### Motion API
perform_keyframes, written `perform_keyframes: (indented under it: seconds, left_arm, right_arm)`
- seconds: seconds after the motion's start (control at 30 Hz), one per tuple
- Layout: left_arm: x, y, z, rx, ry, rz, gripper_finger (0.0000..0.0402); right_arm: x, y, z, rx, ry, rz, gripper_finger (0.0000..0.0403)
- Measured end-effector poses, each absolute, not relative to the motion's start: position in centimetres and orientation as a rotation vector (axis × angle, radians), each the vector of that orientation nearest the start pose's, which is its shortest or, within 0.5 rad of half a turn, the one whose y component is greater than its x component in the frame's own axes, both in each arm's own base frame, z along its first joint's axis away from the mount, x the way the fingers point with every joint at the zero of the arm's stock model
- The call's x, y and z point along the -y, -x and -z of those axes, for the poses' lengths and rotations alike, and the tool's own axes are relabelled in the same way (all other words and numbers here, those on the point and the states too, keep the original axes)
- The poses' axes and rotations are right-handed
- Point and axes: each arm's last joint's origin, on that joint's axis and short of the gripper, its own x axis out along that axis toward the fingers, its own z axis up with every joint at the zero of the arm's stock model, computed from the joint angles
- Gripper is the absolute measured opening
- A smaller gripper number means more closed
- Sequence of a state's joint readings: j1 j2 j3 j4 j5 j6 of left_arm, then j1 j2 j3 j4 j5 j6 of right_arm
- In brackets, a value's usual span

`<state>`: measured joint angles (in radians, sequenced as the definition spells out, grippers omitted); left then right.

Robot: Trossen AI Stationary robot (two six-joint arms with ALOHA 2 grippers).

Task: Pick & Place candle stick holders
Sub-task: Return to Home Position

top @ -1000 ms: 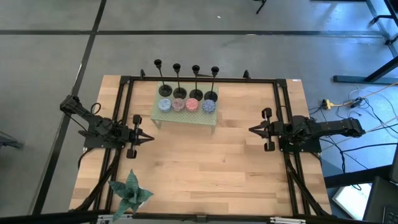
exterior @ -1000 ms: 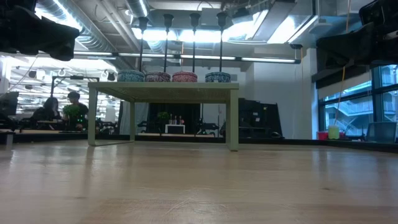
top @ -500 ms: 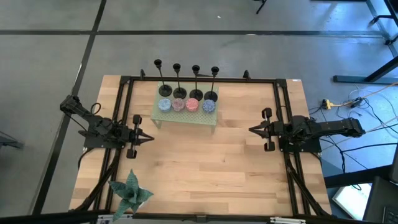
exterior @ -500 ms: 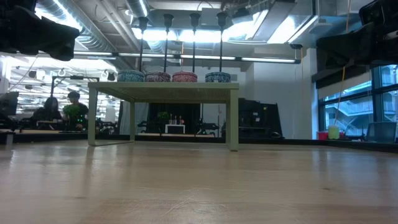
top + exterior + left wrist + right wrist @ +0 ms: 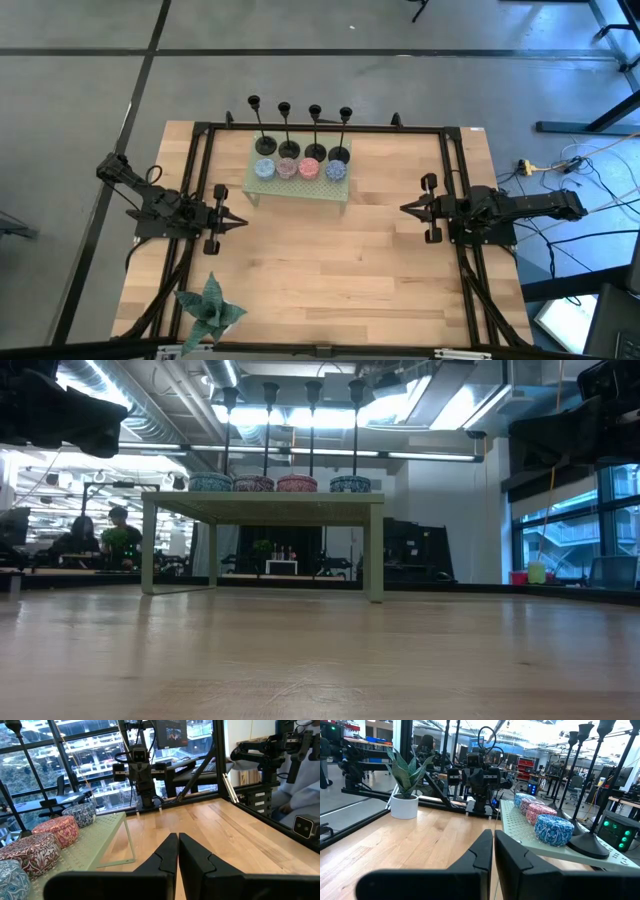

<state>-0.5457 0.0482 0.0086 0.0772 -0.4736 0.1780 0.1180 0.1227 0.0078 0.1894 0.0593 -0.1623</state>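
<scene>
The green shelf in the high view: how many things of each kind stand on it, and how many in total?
candlestick holders: 4
round candles: 4
total on the shelf: 8

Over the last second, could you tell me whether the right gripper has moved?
No. The right gripper keeps the same gap from the green shelf in the high view.

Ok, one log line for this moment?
left tool: shut, empty, left side | right tool: shut, empty, right side | candle stick holders: four upright on shelf, rear row | candles: four, front row
</scene>
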Motion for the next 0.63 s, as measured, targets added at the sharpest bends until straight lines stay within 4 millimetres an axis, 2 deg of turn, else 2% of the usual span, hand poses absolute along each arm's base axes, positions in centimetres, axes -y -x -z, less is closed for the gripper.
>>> perform_keyframes:
  seconds: [0.63]
  left_arm:
    - [3.90, -8.97, -17.00, 0.039, -0.160, 0.068, 0.0009]
  right_arm:
    - [-1.06, -10.41, -17.45, 0.079, 0.156, -0.053, 0.0023]
